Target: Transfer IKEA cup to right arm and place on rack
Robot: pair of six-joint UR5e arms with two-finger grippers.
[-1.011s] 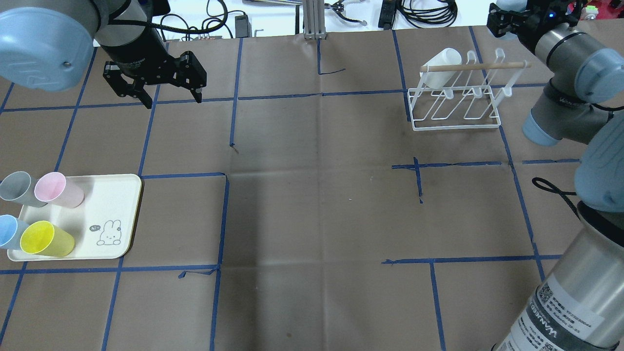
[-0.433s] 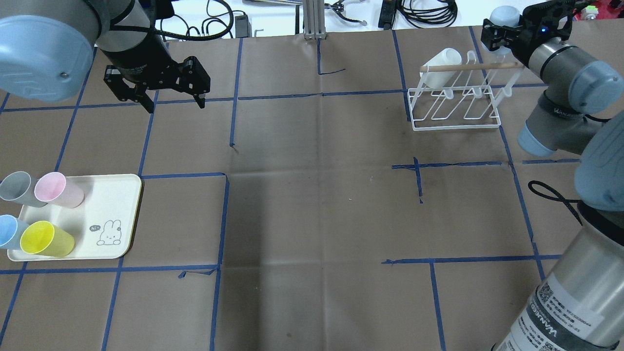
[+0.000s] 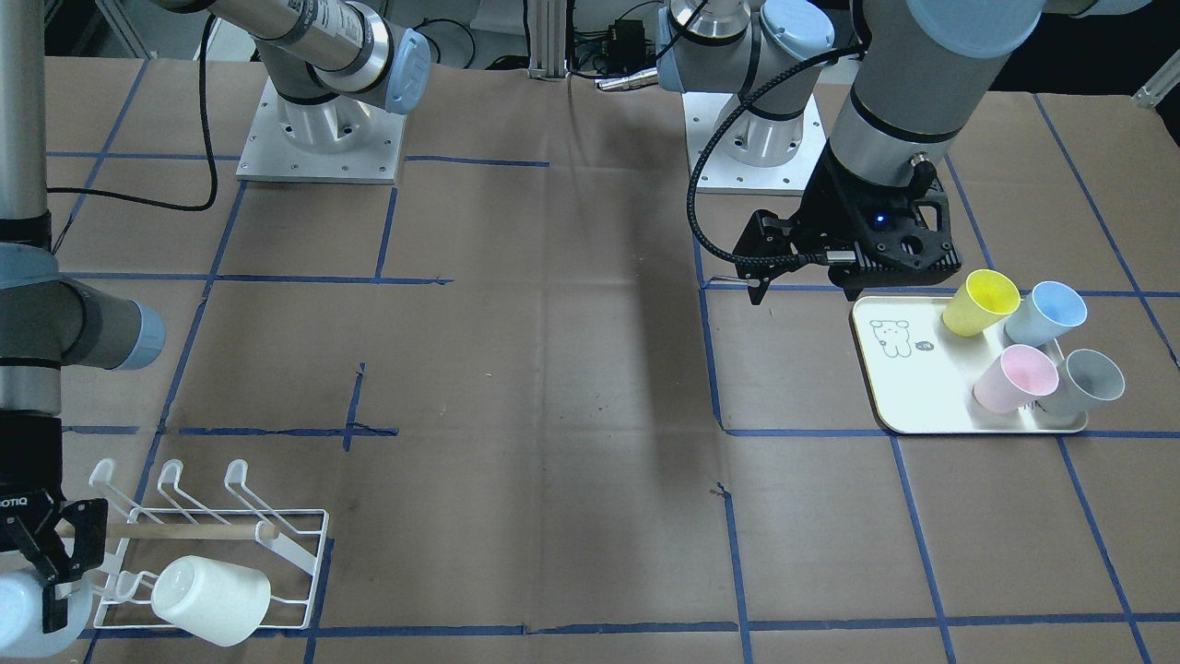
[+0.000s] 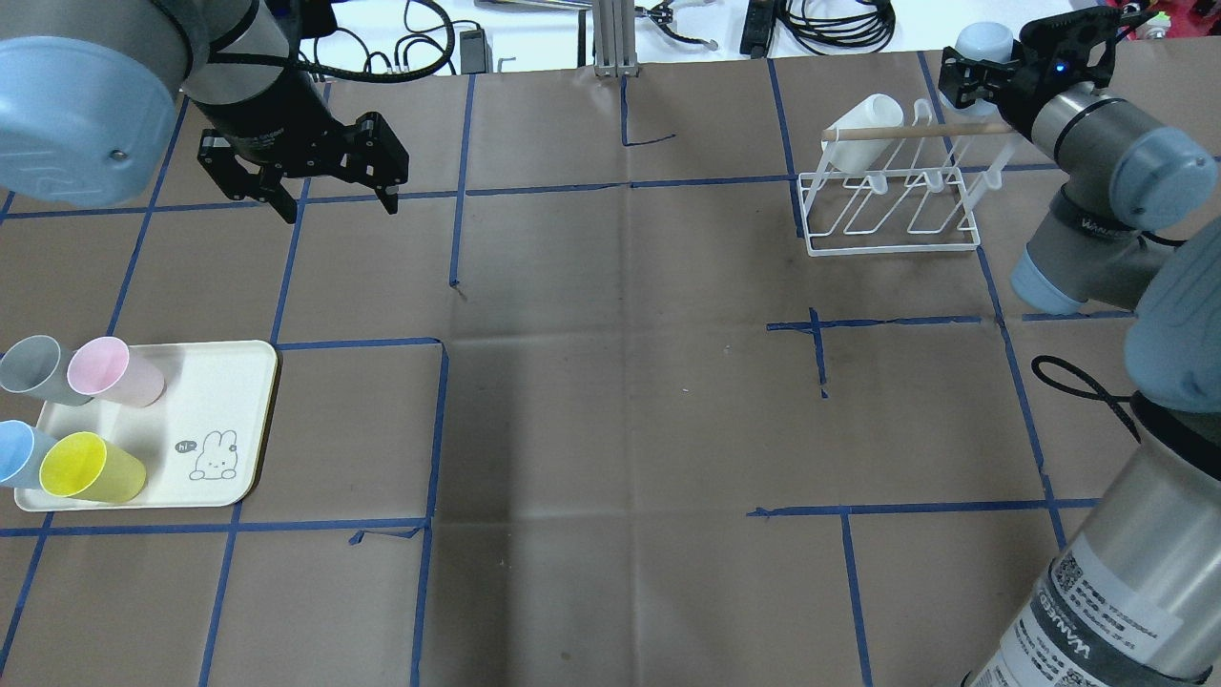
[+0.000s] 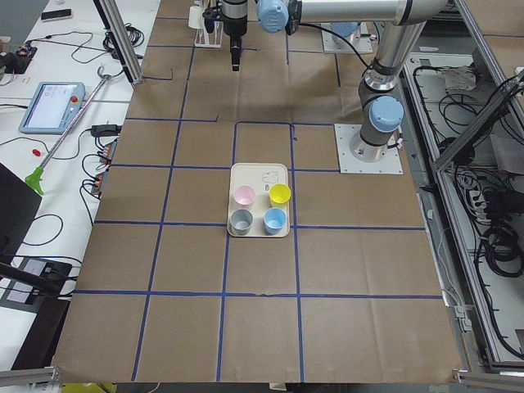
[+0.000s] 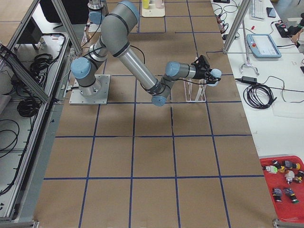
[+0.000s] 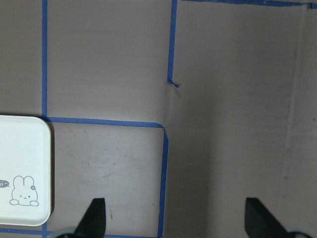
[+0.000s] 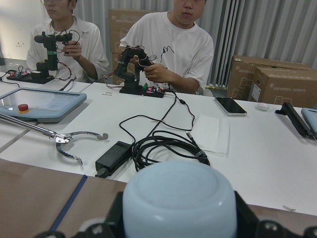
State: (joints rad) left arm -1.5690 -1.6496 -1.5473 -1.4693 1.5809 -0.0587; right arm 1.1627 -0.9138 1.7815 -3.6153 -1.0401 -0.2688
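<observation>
My right gripper (image 4: 971,63) is shut on a pale blue cup (image 4: 984,40) and holds it just beyond the right end of the white wire rack (image 4: 892,250), near its wooden dowel (image 4: 916,132). In the front view the gripper (image 3: 41,586) and the cup (image 3: 23,620) are at the bottom left beside the rack (image 3: 166,532). The cup's base fills the lower right wrist view (image 8: 178,198). A white cup (image 4: 863,119) hangs on the rack's left prong. My left gripper (image 4: 334,191) is open and empty above the table, its fingertips (image 7: 96,213) apart.
A cream tray (image 4: 219,382) with a rabbit drawing lies at the near left. It holds pink (image 4: 114,370), grey (image 4: 33,367), blue (image 4: 19,453) and yellow (image 4: 91,468) cups standing upright. Cables and tools lie past the table's far edge. Operators sit behind it.
My right gripper has carried the pale blue cup leftward and closer to the rack's dowel end. My left gripper has shifted slightly and stays open.
</observation>
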